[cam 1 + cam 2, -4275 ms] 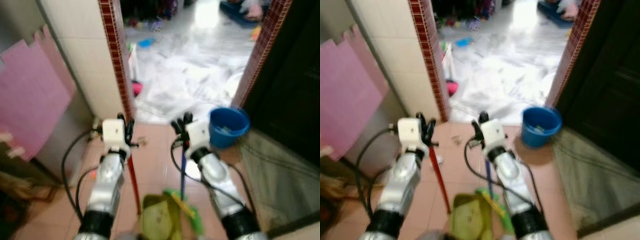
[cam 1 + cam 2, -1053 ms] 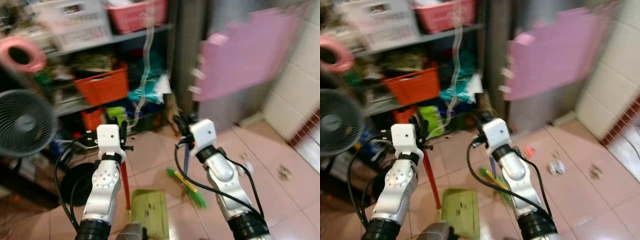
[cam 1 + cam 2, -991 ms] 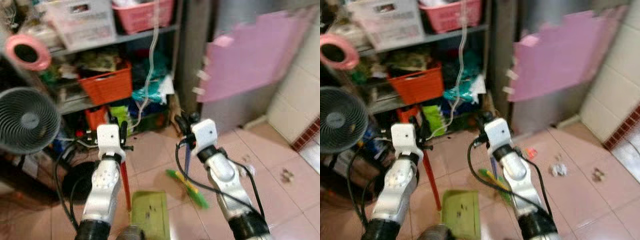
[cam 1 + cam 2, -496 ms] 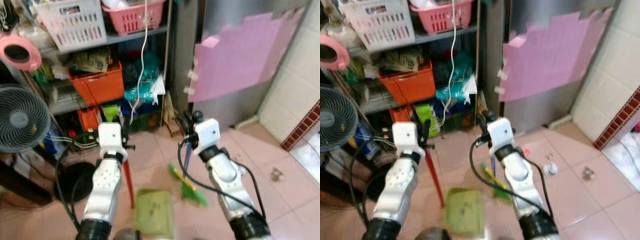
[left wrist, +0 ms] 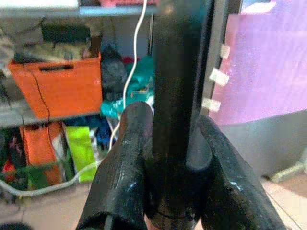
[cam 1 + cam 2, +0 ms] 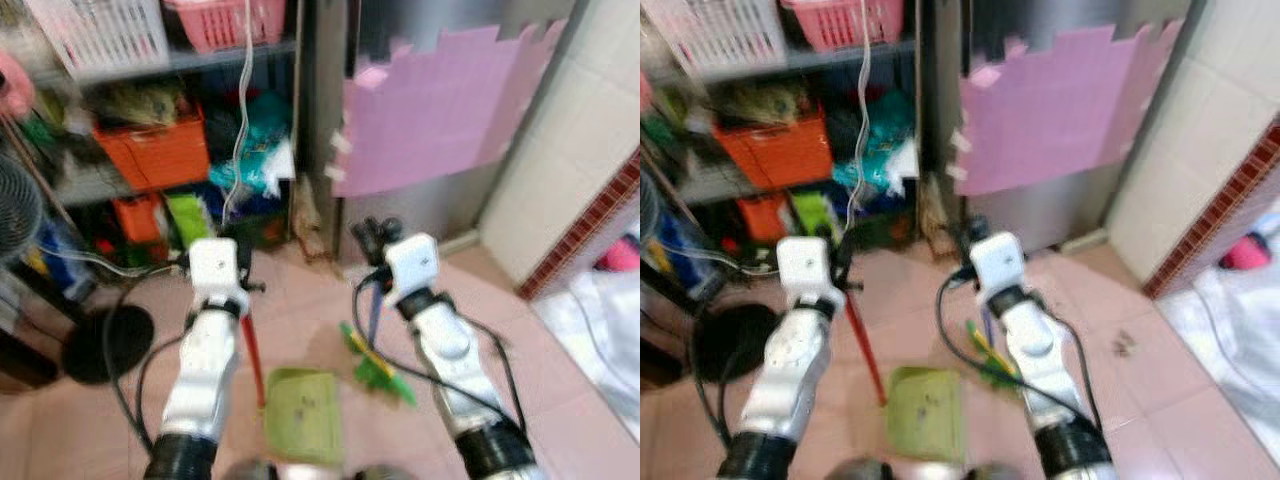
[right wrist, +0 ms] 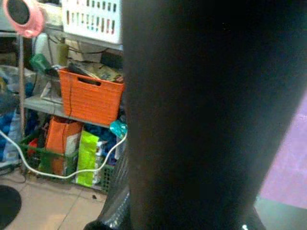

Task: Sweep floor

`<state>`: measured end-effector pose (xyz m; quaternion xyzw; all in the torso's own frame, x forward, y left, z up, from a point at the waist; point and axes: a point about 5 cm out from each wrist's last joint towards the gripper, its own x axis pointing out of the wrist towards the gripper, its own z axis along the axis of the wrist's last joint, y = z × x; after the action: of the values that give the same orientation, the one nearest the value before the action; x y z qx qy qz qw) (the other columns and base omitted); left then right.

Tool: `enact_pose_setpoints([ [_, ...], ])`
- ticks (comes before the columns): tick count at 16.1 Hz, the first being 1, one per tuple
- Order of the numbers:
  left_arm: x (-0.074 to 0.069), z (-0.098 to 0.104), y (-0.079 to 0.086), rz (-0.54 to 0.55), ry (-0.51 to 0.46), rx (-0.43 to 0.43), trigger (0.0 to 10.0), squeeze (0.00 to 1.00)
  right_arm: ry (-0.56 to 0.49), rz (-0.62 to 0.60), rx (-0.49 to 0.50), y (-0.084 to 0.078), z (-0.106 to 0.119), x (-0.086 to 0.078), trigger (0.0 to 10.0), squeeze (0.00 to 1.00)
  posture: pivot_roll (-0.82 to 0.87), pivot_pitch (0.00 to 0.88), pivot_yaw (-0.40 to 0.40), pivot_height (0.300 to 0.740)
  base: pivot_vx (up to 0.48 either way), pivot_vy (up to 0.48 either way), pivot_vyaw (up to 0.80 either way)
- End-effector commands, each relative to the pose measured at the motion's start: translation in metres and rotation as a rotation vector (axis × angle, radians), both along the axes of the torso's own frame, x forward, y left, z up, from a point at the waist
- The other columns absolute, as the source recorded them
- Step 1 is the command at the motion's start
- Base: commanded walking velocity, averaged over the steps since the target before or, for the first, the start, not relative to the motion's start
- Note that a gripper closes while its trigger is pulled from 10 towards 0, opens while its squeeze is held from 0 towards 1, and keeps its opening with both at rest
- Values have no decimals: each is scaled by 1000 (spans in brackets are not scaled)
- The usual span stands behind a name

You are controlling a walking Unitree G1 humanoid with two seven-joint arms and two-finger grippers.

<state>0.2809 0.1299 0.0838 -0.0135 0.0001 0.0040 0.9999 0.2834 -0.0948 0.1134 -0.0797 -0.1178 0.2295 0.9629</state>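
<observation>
Left hand [image 6: 243, 262] clamped on red dustpan handle [image 6: 253, 355]; green dustpan [image 6: 301, 402] flat on floor [image 6: 310, 310], lower centre, mouth ready for debris. Right hand [image 6: 374, 232] closed round blue broom handle [image 6: 373, 315]; green broom head [image 6: 377, 368] just right of pan, angled toward it

I'm looking down at a pink tiled floor [image 6: 300, 310]. A flat green plastic dustpan [image 6: 301, 401] sits on it in front of me, with a green-bristled broom head [image 6: 375, 366] down on the tiles just beside it. A round black fan base [image 6: 105, 341] stands over by the metal storage shelf [image 6: 150, 60] at the floor's far edge. There's a small scrap of litter [image 6: 1125, 344] on the tiles toward the white tiled wall [image 6: 580, 140].
</observation>
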Motion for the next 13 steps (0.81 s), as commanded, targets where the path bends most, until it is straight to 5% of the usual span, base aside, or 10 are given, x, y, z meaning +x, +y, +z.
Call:
enact_pose_setpoints([
  [1,5,13,-3,-14,-58,14,10000,0,-27,7,21,2,7,1,10000,0,-53,0,48,740,0,-454,0],
  [9,-3,16,10,29,-79,33,10000,0,-26,-36,56,0,5,-7,10000,0,-34,7,52,740,0,-52,0],
  [11,-7,19,25,140,-86,42,10000,0,-80,-248,55,-25,18,2,10000,0,-23,18,45,740,0,0,0],
  [13,-11,20,36,213,-98,62,10000,0,-61,-333,85,-40,20,5,10000,0,-17,31,41,740,0,0,0],
])
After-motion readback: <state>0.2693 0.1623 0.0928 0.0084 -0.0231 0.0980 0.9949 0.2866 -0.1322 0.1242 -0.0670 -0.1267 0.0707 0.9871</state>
